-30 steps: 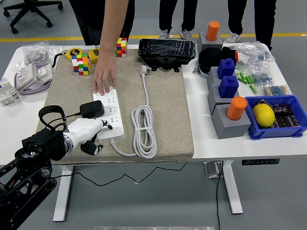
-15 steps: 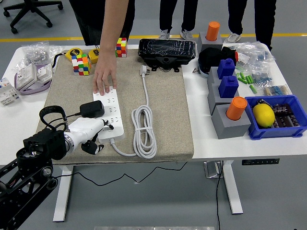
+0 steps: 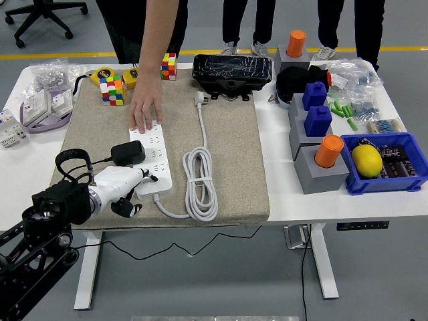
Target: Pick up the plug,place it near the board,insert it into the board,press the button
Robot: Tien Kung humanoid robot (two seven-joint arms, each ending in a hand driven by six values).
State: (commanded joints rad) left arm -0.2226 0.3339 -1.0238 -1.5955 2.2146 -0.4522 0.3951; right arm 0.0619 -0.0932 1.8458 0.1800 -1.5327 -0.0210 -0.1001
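Around the power strip (image 3: 151, 159), a person's hand (image 3: 146, 111) presses its far end, and the black plug (image 3: 128, 153) sits against its left side. The coiled white cable (image 3: 200, 182) crowds its right. Beyond that coil the mat (image 3: 237, 167) lies bare.

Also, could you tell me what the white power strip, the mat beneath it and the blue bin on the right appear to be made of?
The white power strip looks like smooth, slightly glossy moulded plastic, judging by its even sheen. The beige mat appears to be a coarse woven fabric, possibly burlap or felt, matte with a grainy surface. The blue bin seems to be rigid matte plastic, with thick, uniformly coloured walls.
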